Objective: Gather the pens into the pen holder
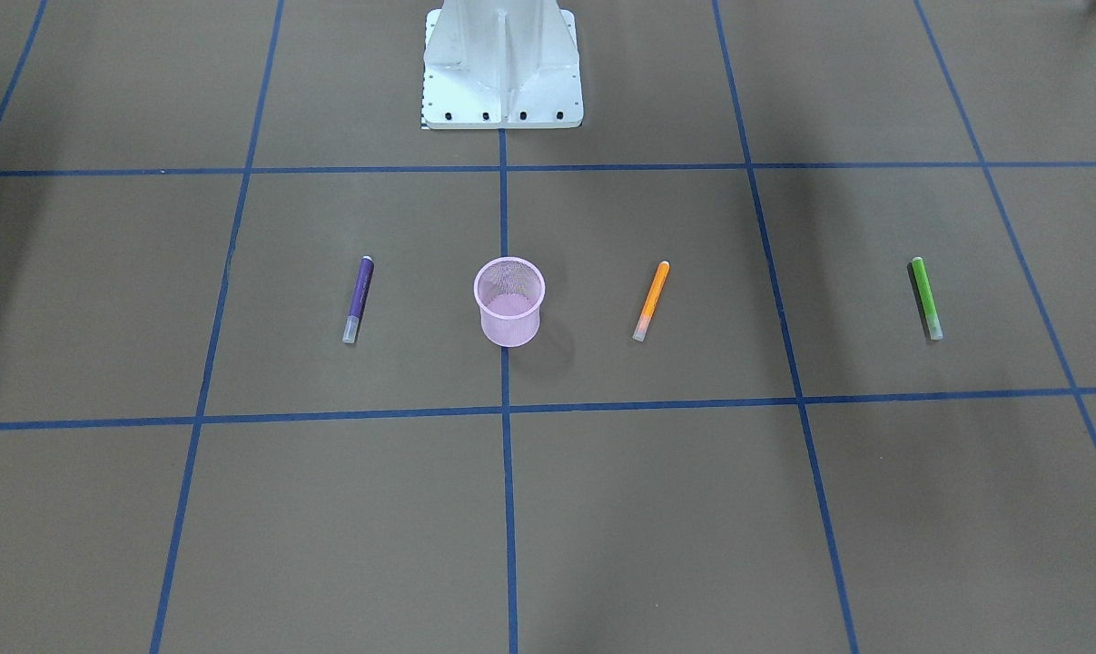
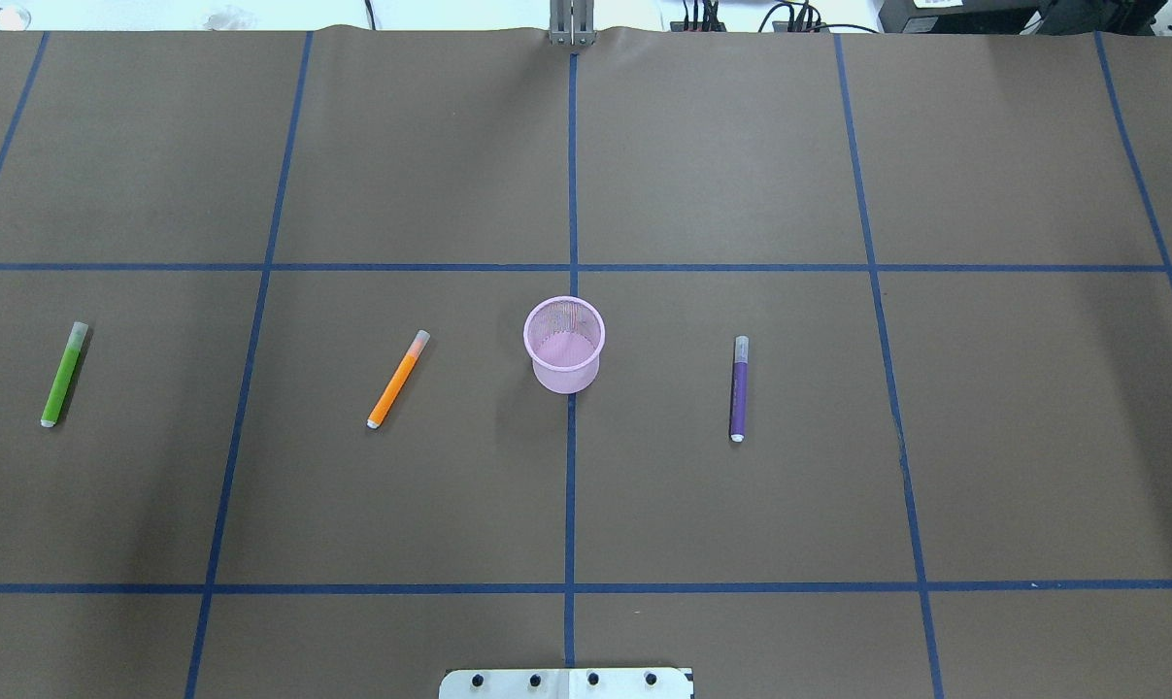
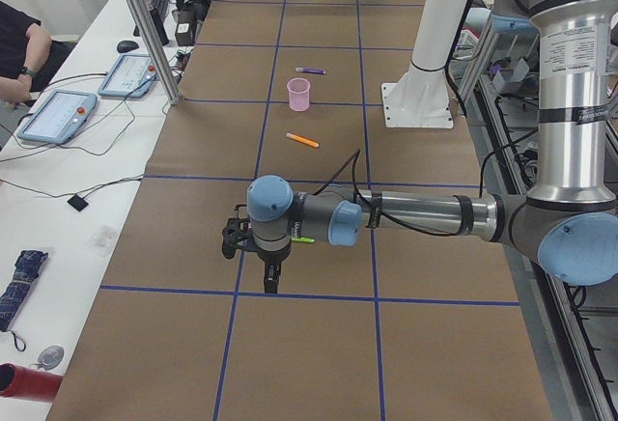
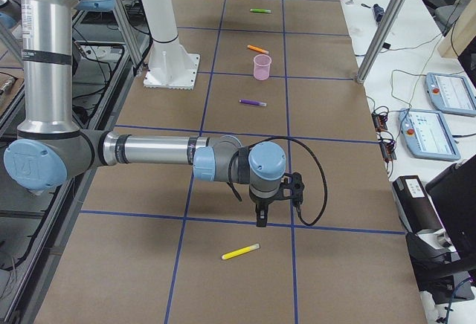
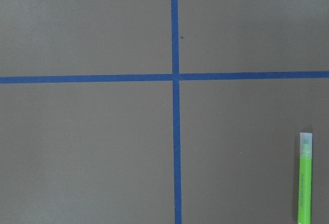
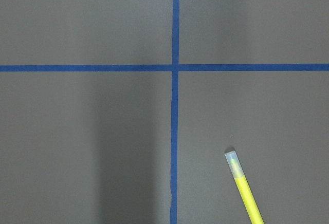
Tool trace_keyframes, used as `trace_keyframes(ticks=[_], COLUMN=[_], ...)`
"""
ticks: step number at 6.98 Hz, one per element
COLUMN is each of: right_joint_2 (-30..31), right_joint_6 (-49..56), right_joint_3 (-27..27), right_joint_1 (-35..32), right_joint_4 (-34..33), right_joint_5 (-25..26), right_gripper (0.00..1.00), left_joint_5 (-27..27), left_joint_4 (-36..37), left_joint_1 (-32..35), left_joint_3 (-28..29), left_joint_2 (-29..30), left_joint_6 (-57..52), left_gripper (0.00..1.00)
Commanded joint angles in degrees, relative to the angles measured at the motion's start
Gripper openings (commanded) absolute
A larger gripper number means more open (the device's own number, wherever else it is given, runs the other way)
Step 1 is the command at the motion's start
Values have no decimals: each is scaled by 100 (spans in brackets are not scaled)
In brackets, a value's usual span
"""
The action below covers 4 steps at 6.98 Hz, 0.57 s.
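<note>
The pen holder (image 2: 564, 345) stands on the centre tape line (image 2: 572, 175). Right of it lies one pen (image 2: 738, 388); left, a nearer pen (image 2: 397, 380) and — well apart — an outer pen (image 2: 63, 375). A fourth pen (image 4: 241, 252) lies far right.

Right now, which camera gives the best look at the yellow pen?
Exterior right: the yellow pen shows whole and fairly close. The right wrist view is closer but cuts it off at the bottom edge. Exterior left shows it tiny and far away. The other views miss it.
</note>
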<state>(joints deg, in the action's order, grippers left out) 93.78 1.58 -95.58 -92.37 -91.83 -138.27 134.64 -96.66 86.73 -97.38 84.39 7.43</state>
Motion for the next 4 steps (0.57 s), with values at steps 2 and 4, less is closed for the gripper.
trace_keyframes(ticks=[2,4], right_joint_2=[-18,-26], right_joint_6=[0,-52], right_joint_3=[-14,-31], right_joint_1=[9,0], right_joint_4=[7,7], right_joint_5=[2,2], right_gripper=[100,100], left_joint_5=[1,36], left_joint_4=[33,42], left_joint_1=[19,2], left_joint_3=[-9,34], left_joint_2=[-72,111], left_joint_6=[48,83], left_gripper=[100,100])
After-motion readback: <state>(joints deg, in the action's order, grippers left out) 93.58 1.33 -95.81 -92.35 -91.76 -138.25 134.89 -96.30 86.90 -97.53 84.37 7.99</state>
